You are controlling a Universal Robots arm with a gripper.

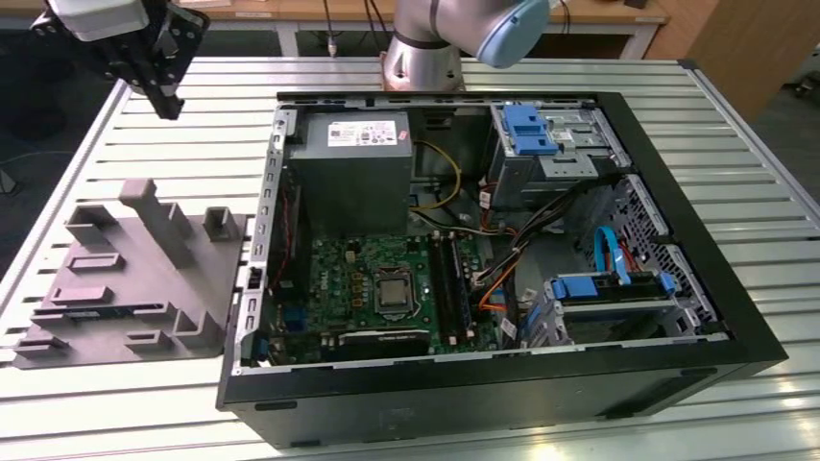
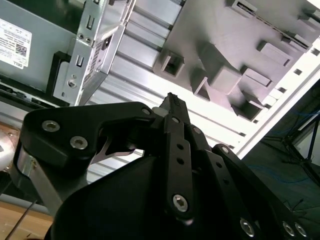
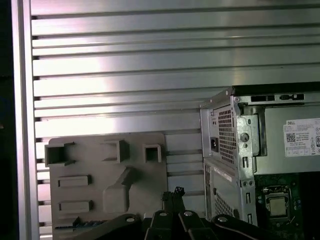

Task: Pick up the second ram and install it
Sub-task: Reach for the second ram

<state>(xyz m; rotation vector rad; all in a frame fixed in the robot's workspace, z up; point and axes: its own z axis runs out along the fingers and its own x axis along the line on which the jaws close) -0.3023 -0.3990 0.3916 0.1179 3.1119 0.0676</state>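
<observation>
My gripper [image 1: 167,104] hangs high over the table at the exterior view's far left, its fingers drawn together with nothing between them. In both wrist views the fingertips [image 2: 172,100] [image 3: 173,192] meet in a point. Below it lies a grey holder block [image 1: 129,279] [image 3: 100,185] [image 2: 235,45] with several pockets. The second ram [image 1: 109,309] [image 3: 75,225], a slim dark blue-green stick, lies flat in a long pocket of that block, well apart from the gripper. The green motherboard [image 1: 384,288] with long black slots [image 1: 445,279] sits inside the open computer case [image 1: 263,288].
The case's metal walls [image 3: 225,140] [image 2: 95,45] stand up from the slatted aluminium table [image 1: 192,144]. Inside are a grey power supply [image 1: 352,154], blue drive bays [image 1: 525,130] and loose cables [image 1: 500,259]. The arm's base [image 1: 423,58] stands behind the case.
</observation>
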